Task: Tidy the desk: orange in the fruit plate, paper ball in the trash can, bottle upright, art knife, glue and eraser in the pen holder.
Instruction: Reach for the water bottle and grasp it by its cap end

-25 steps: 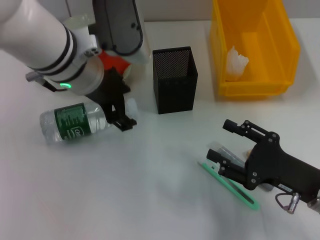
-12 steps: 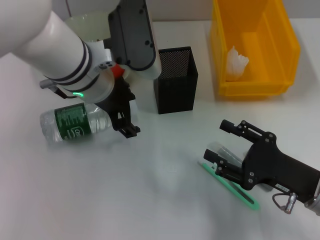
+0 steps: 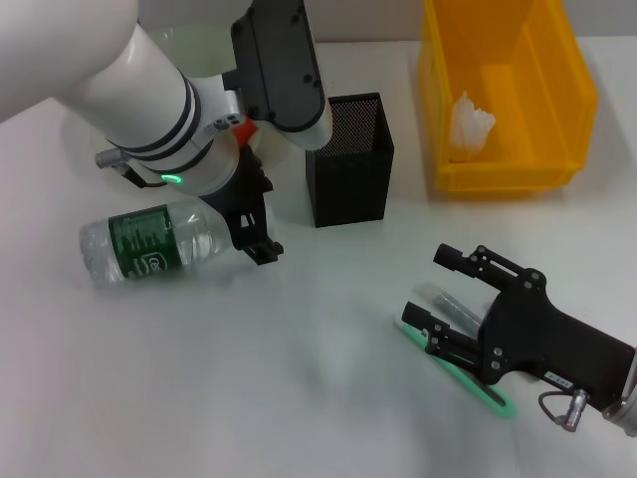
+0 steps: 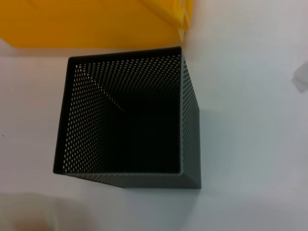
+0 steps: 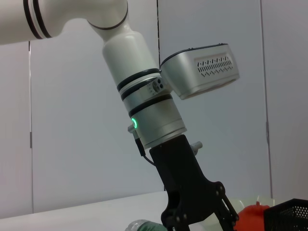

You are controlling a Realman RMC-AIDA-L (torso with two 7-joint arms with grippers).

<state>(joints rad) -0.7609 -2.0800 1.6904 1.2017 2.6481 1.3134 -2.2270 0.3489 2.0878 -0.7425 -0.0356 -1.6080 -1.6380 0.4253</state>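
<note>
Bottle (image 3: 149,246) lies beside open left claw (image 3: 254,234); open right claw (image 3: 438,289) hovers with its lower finger over green knife (image 3: 460,372).

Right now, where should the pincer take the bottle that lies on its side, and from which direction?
Likely at the neck end of the bottle, where it lies nearest the left pincer, coming from above. Its round body lies flat on the table, so fingers should straddle it across its width.

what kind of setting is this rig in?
Probably a lab desk staged as an office tidy-up: plain white table, mesh pen holder, yellow bin as trash can, bare grey wall behind in the right wrist view.
</note>
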